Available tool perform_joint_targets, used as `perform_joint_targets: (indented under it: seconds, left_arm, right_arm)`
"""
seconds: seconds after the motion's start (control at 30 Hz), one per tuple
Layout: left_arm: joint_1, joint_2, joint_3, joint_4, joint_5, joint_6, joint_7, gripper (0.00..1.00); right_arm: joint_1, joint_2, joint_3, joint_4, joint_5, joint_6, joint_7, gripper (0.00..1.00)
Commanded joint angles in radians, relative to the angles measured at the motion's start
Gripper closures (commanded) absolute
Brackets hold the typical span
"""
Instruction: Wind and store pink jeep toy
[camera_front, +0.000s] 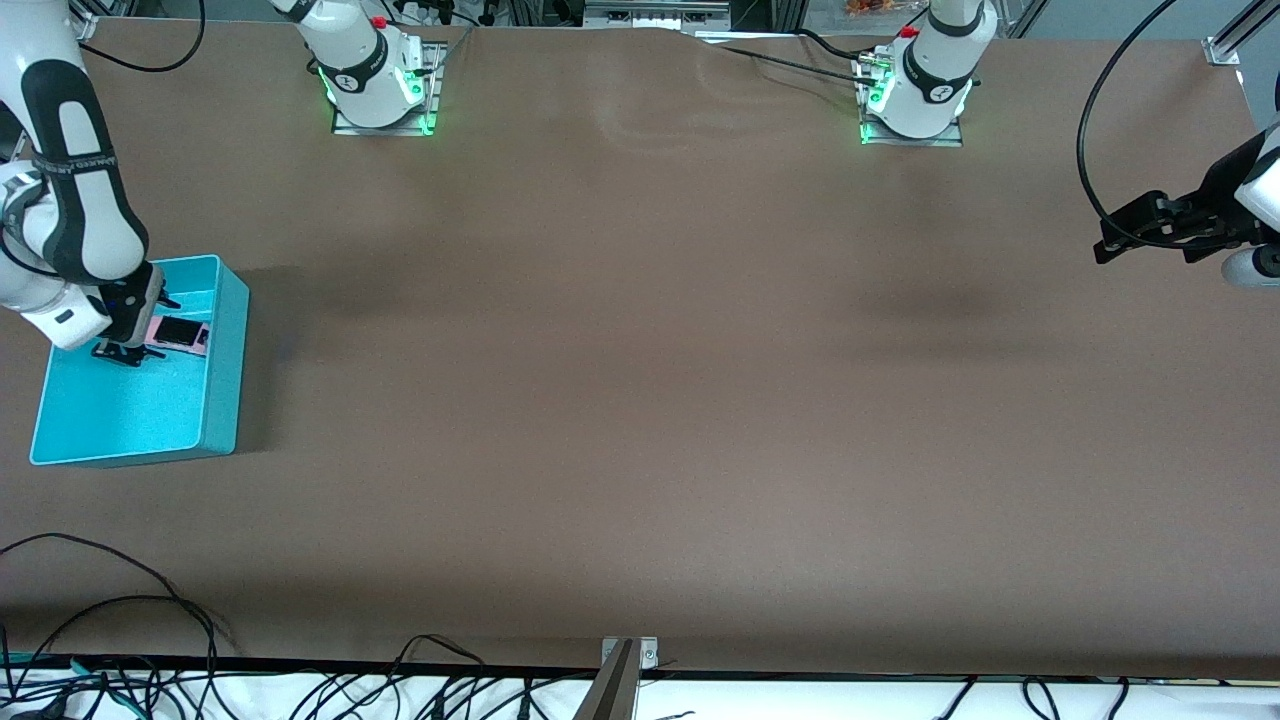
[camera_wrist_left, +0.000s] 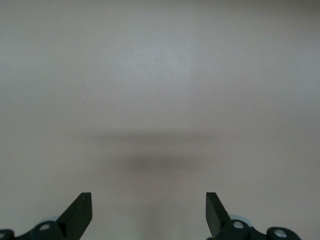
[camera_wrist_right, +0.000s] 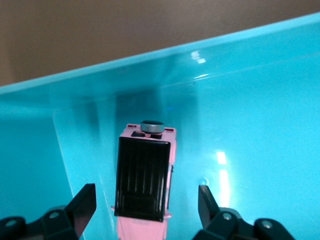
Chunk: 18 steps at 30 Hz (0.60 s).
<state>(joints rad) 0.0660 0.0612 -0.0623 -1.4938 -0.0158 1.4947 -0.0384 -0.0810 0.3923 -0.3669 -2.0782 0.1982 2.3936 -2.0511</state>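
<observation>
The brown tabletop (camera_front: 640, 400) carries a teal bin (camera_front: 225, 370) at the right arm's end, nearer to the front camera than the robots' bases. Inside the bin lies the pink jeep toy (camera_front: 180, 334), resting on the bin floor close to the wall that faces the middle of the tabletop; its black rear roof section faces up. The right wrist view shows the jeep (camera_wrist_right: 145, 182) flat on the teal floor, with a small grey round part at one end. The right gripper (camera_front: 125, 335) is low inside the bin just beside the toy, its fingers (camera_wrist_right: 82, 205) spread wide on either side of the jeep without touching it. The left gripper (camera_front: 1165, 228) waits over bare tabletop at the left arm's end, its fingers (camera_wrist_left: 80, 212) parted and empty.
</observation>
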Motion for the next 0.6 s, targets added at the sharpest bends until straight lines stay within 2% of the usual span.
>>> perform_joint_targets:
  seconds: [0.0,0.1,0.27,0.57]
  left_arm:
    - [0.000,0.008,-0.004,0.026,0.023,-0.019,-0.011,0.00]
    - [0.001,0.008,-0.005,0.026,0.023,-0.019,-0.011,0.00]
    - [0.000,0.008,-0.005,0.026,0.023,-0.019,-0.011,0.00]
    - [0.001,0.008,-0.005,0.026,0.023,-0.019,-0.011,0.00]
  right_arm:
    - [-0.011,-0.145,0.014,-0.013,0.021,-0.118,0.087,0.02]
    - [-0.011,-0.200,0.020,-0.016,0.021,-0.189,0.192,0.00]
    - [-0.011,-0.303,0.086,-0.016,0.017,-0.237,0.389,0.00]
    - [-0.008,-0.434,0.195,-0.008,0.017,-0.349,0.740,0.00]
